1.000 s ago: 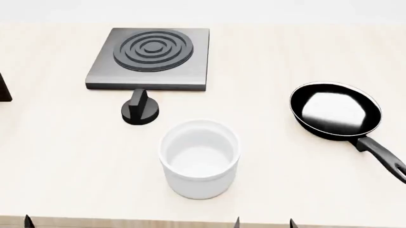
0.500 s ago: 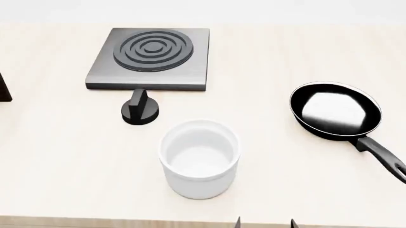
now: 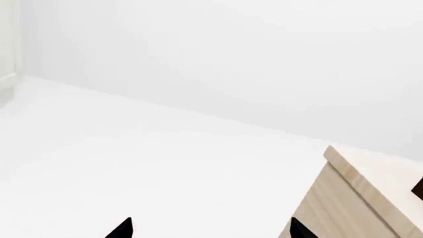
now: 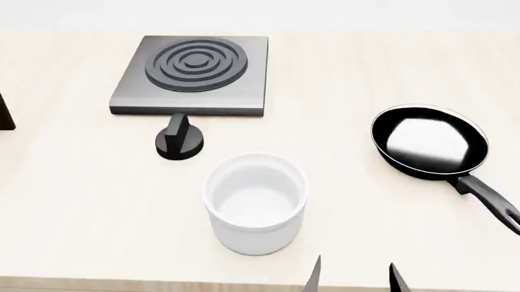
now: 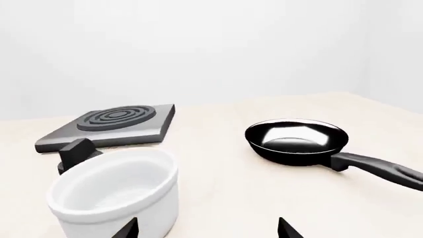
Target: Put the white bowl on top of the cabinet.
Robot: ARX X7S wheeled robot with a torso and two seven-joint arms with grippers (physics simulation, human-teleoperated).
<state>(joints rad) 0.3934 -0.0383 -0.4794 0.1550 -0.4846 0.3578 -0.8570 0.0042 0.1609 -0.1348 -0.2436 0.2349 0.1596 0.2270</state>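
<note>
Right gripper [image 4: 354, 278]: two dark fingertips poke up at the near table edge, just right of the bowl, spread wide apart with nothing between them.
Left gripper [image 3: 208, 229]: seen only in the left wrist view, off the table's corner, tips set wide and empty (it looks out over bare white floor, away from the work).
White bowl [image 4: 256, 202]: upright and empty on the table [image 4: 81, 201], close to the near edge, roughly midway across; the right wrist view has it just ahead and to one side of the right tips.
Knob [image 4: 179, 138]: small black piece just beyond the bowl, in front of the stove.
Frying pan [image 4: 430, 143]: to the right, well apart from the bowl, handle pointing to the near right.
Stove plate [image 4: 193, 74]: grey square with black rings, further back.
Cabinet [image 4: 5, 114]: only a dark sliver at the far left edge of the head view, well apart from the bowl.
Step in hand: I judge this the approach to the bowl, with no grasp yet.
Next move: the right arm likely needs to shift left and forward so one finger goes inside the rim and one outside, then close.
Change: against a second ago, the right tips have risen further into the head view, and the left tip at the near left edge has gone from it.
</note>
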